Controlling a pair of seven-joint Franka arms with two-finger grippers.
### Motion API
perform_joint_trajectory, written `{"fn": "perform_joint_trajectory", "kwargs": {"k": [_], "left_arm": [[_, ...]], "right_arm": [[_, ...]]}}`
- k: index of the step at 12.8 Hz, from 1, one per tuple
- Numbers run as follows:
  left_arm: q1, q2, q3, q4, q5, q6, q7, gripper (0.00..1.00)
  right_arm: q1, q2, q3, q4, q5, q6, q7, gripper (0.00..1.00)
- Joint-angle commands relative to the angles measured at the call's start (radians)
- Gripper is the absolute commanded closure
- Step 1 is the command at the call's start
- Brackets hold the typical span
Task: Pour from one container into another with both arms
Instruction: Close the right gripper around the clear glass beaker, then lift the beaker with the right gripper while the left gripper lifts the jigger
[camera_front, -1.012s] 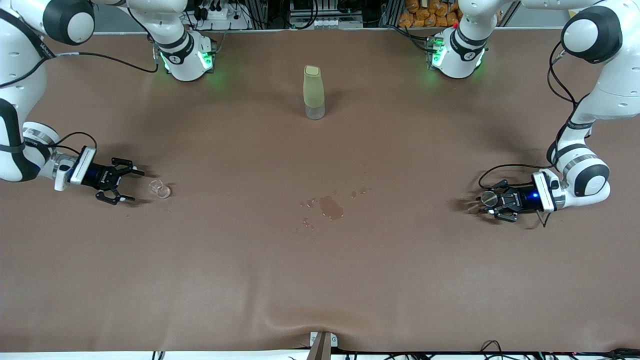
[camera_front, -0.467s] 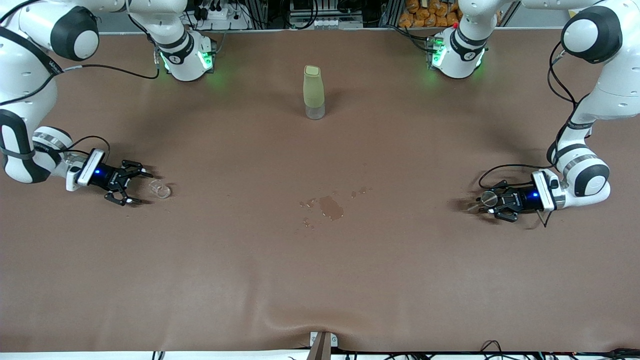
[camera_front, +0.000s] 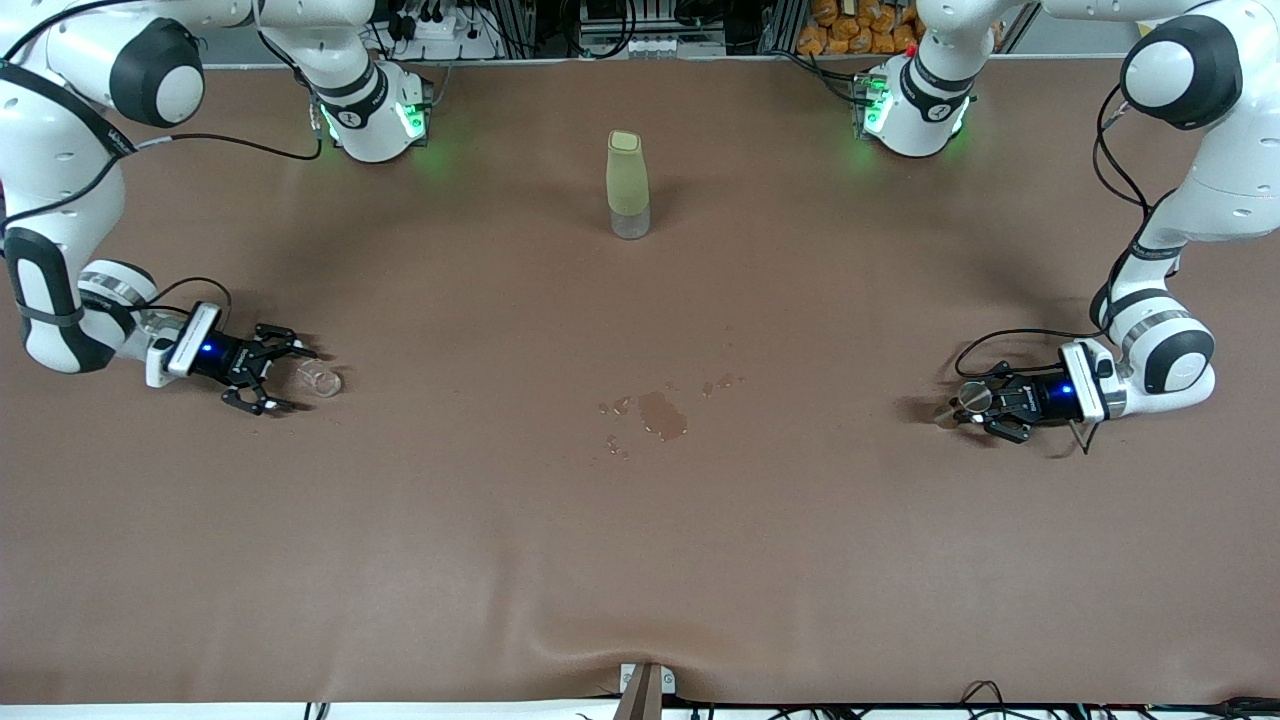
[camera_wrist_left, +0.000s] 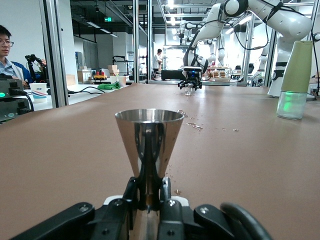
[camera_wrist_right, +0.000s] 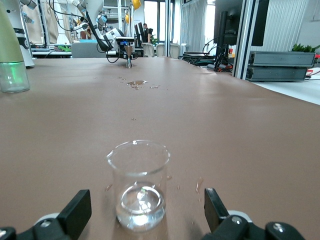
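Observation:
A small clear glass beaker (camera_front: 321, 379) with a little water stands on the brown table near the right arm's end. My right gripper (camera_front: 290, 380) lies low beside it, open. In the right wrist view the beaker (camera_wrist_right: 138, 184) stands just ahead of the gap of my right gripper (camera_wrist_right: 145, 212), touching neither finger. At the left arm's end my left gripper (camera_front: 962, 405) is shut on a steel cone-shaped cup (camera_front: 968, 397). In the left wrist view my left gripper (camera_wrist_left: 149, 194) pinches the narrow waist of that steel cup (camera_wrist_left: 149, 136), which stands upright on the table.
A tall pale-green bottle (camera_front: 628, 184) with a clear base stands mid-table, farther from the front camera. A small puddle with scattered drops (camera_front: 661, 413) wets the table's middle. The brown cloth is rumpled near the front edge (camera_front: 600, 640).
My right gripper has slid along the table toward the beaker, still open. My left gripper has closed on the steel cup's waist.

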Motion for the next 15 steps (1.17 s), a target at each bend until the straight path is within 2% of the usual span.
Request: {"fn": "perform_joint_trajectory", "kwargs": {"k": [1,4,8,9,10,11,13,14,15], "left_arm": [[-0.016,0.021,0.003,0.012,-0.018,-0.007,0.005,1.0],[-0.032,0.009,-0.014,0.015,-0.004,-0.009,-0.009,1.0],[-0.107,-0.005,-0.041,0.016,0.018,-0.026,-0.037,1.0],[-0.129,-0.006,-0.057,0.016,0.016,-0.026,-0.037,1.0],[-0.147,-0.018,-0.063,0.014,0.016,-0.026,-0.038,1.0],[-0.158,-0.028,-0.066,0.012,0.016,-0.026,-0.055,1.0],[-0.195,-0.044,-0.068,0.014,0.013,-0.023,-0.121,1.0],[-0.224,-0.052,-0.068,0.015,0.011,-0.021,-0.138,1.0],[-0.256,-0.061,-0.068,0.016,0.002,-0.015,-0.155,1.0]], "right_arm": [[0.016,0.043,0.003,-0.012,0.053,-0.011,-0.335,0.0],[0.024,0.051,0.019,-0.011,0.056,-0.01,-0.343,0.0],[0.03,0.057,0.043,-0.012,0.082,-0.01,-0.353,0.0],[0.033,0.057,0.046,-0.012,0.085,-0.008,-0.353,0.06],[0.033,0.057,0.046,-0.012,0.089,-0.008,-0.353,0.41],[0.035,0.057,0.048,-0.012,0.089,-0.008,-0.352,0.66],[0.035,0.058,0.048,-0.012,0.089,-0.011,-0.346,0.93],[0.036,0.058,0.048,-0.012,0.088,-0.013,-0.344,1.0],[0.041,0.057,0.049,-0.011,0.088,-0.016,-0.343,1.0]]}}
